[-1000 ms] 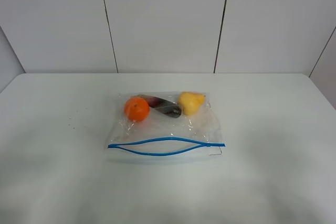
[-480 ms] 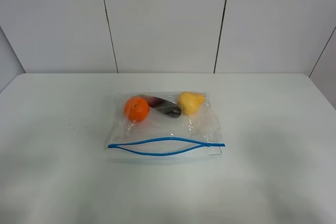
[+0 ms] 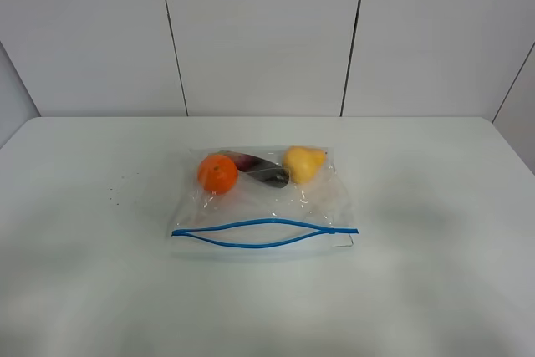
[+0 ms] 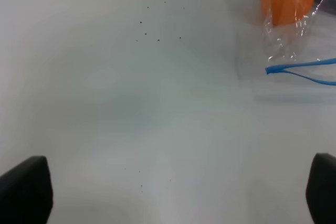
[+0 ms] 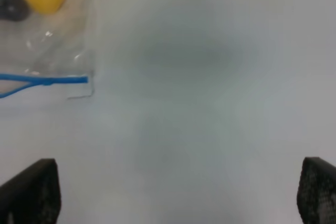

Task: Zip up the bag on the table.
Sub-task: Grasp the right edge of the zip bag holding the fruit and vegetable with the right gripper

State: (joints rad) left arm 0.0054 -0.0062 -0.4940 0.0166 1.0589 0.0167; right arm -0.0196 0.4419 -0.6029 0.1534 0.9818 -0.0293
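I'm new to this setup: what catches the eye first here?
The clear bag lying in the middle of the white table, with an orange fruit, a dark purple one and a yellow one showing through its far half. Next, the blue zipper strip along its near edge, bowed apart in the middle, so not yet zipped.

The bag (image 3: 328,203) was clear with a blue zipper strip (image 3: 338,230), its contents an orange fruit (image 3: 217,173), a dark purple fruit (image 3: 261,170) and a yellow fruit (image 3: 303,163), and the table (image 3: 443,206) was white with tiny dark specks (image 4: 158,39).
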